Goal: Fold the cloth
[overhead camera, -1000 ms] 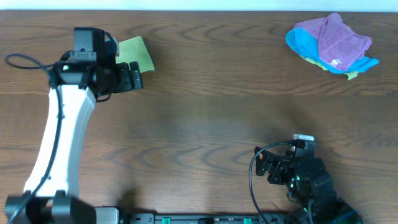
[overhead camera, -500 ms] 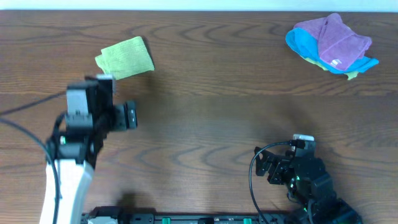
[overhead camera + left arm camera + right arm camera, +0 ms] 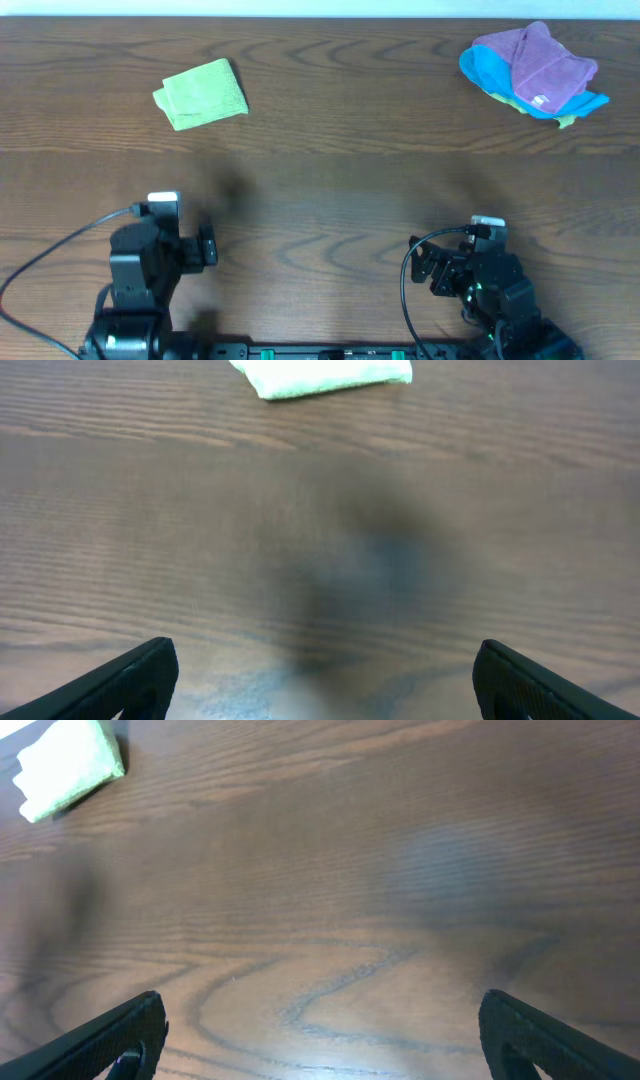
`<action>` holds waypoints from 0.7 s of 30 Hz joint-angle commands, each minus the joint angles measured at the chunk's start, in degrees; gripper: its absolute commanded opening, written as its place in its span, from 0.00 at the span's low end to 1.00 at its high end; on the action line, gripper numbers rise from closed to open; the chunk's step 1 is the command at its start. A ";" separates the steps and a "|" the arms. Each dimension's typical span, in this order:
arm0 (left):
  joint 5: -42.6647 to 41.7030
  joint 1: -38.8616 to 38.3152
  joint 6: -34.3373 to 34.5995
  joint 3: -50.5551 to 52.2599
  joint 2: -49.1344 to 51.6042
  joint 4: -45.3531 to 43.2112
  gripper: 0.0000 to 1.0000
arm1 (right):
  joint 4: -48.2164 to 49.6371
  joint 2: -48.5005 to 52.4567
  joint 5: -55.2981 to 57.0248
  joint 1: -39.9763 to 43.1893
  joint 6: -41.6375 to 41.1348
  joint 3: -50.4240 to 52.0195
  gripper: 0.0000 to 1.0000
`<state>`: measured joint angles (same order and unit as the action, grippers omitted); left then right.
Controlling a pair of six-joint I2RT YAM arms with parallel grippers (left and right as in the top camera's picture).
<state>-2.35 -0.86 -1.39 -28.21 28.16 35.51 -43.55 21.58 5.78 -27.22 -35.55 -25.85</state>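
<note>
The cloth [image 3: 201,93] is lying as a compact, doubled-over pad at the far left of the bench [image 3: 330,170], and the left arm, which was right beside it a second ago, is now sitting back near its base, suggesting the fold is likely finished. The left end effector [image 3: 206,250] and right end effector [image 3: 425,266] are both hanging with fingers apart, holding nothing; no container is showing.

No legible text or markings.
</note>
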 commanded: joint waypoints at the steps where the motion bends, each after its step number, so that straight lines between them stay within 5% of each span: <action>1: 1.29 0.20 -2.64 3.58 -4.70 -0.24 0.95 | -0.02 -0.26 -0.02 0.31 -0.66 -0.02 0.99; 21: 1.16 0.20 -4.42 18.32 -22.14 0.48 0.95 | -0.02 -0.26 -0.02 0.31 -0.63 -0.02 0.99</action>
<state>-2.07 -0.86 -4.82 -11.44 7.73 35.92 -43.53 21.61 5.78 -27.22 -35.55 -25.85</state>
